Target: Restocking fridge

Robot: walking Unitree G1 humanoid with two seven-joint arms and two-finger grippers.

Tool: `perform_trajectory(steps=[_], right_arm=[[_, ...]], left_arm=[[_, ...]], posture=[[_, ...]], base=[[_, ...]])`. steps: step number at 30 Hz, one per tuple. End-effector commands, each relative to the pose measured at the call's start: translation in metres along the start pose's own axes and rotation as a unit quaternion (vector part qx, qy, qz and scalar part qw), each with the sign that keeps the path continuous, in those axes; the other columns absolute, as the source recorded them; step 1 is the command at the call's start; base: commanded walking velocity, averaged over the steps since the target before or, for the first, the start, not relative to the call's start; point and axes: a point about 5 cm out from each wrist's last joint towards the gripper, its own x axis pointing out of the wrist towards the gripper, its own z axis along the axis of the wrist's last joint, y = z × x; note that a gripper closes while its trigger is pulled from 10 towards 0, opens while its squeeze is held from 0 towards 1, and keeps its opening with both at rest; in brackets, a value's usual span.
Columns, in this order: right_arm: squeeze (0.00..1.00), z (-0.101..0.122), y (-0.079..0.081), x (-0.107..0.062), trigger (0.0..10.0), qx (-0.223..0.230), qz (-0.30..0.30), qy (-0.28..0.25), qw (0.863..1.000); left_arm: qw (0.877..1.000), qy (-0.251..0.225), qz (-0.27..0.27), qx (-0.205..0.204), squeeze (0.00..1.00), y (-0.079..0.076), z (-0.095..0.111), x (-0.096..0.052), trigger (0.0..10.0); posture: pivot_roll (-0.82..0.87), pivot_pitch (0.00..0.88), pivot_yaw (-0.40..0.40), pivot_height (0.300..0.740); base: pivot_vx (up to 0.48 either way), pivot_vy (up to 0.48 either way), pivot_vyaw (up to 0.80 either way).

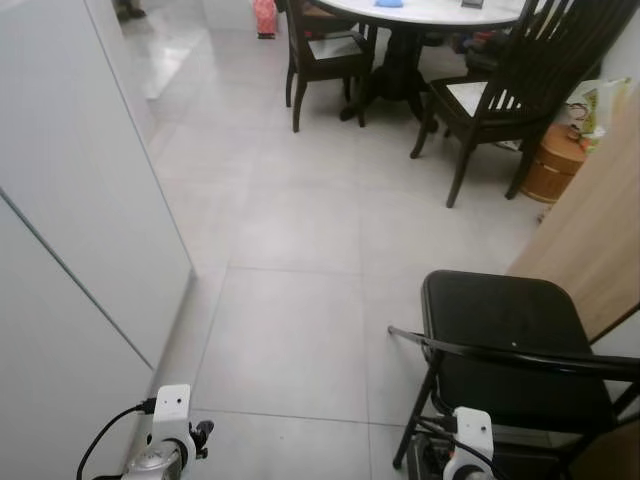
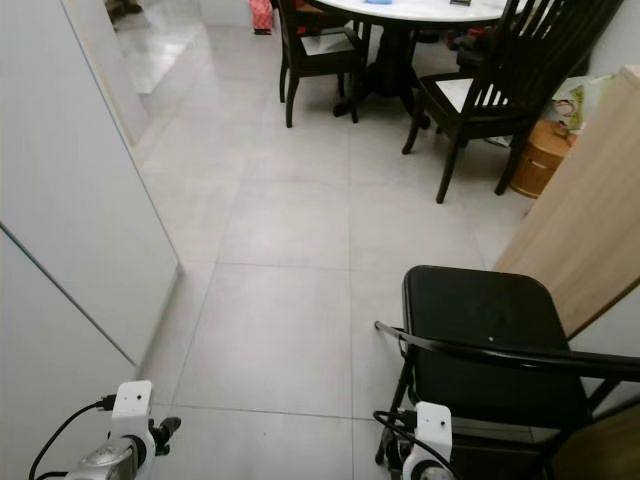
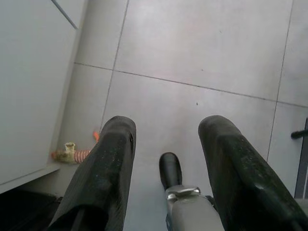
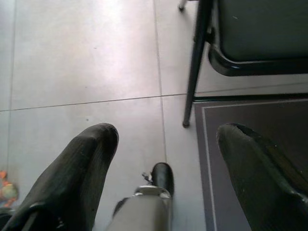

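A tall white fridge [image 1: 70, 220] stands close on my left, its doors closed with a dark seam running across the front. My left gripper [image 3: 166, 130] hangs open over the grey floor tiles beside the fridge's base, with nothing between its fingers [image 3: 113, 159]. My right gripper [image 4: 163, 137] hangs open too, empty, above the tiles next to a black folding chair [image 1: 515, 340] and a dark mat [image 4: 250, 159]. Both wrists [image 1: 170, 440] sit low at the near edge of the head views.
A small orange and yellow toy [image 3: 72, 153] lies on the floor against the fridge's base. Ahead stand a round white table [image 1: 430, 12] with dark wooden chairs [image 1: 500, 95]. A light wooden panel [image 1: 600, 230] leans on the right, with a brown basket [image 1: 555, 160] behind it.
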Motion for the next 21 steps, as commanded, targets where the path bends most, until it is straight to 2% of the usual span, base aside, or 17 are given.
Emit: perform_trajectory(steps=[1, 5, 10, 17, 21], right_arm=[[0.0, -0.006, -0.002, -0.001, 10.0, -0.007, 0.0, 0.013, 1.0], [0.0, -0.01, -0.005, -0.003, 10.0, -0.038, 0.007, 0.022, 0.999], [0.0, -0.019, -0.011, -0.007, 10.0, -0.058, 0.0, 0.031, 0.998], [0.0, -0.027, -0.021, -0.012, 10.0, -0.057, -0.014, 0.039, 0.998], [0.0, -0.032, -0.031, -0.016, 10.0, -0.045, -0.026, 0.04, 0.998]], left_arm=[[1.0, 0.025, 0.003, -0.001, 0.0, 0.0, -0.011, -0.002, 10.0], [0.999, 0.036, 0.008, -0.019, 0.0, 0.0, -0.024, -0.004, 10.0], [0.998, 0.057, 0.008, -0.022, 0.0, 0.001, -0.045, -0.01, 10.0], [0.997, 0.067, 0.015, -0.036, 0.0, 0.001, -0.057, -0.014, 10.0], [0.996, 0.076, 0.011, -0.036, 0.0, -0.005, -0.065, -0.016, 10.0]], posture=[[-0.13, 0.0, -0.01, 0.74], [-0.11, 0.0, -0.031, 0.74], [-0.09, 0.031, -0.057, 0.74], [-0.08, 0.079, -0.08, 0.74], [-0.09, 0.107, -0.087, 0.74]], base=[[0.0, 0.0, 0.0], [0.0, 0.0, 0.0], [0.0, 0.0, 0.0], [0.0, 0.0, 0.74], [0.0, 0.0, 0.8]])
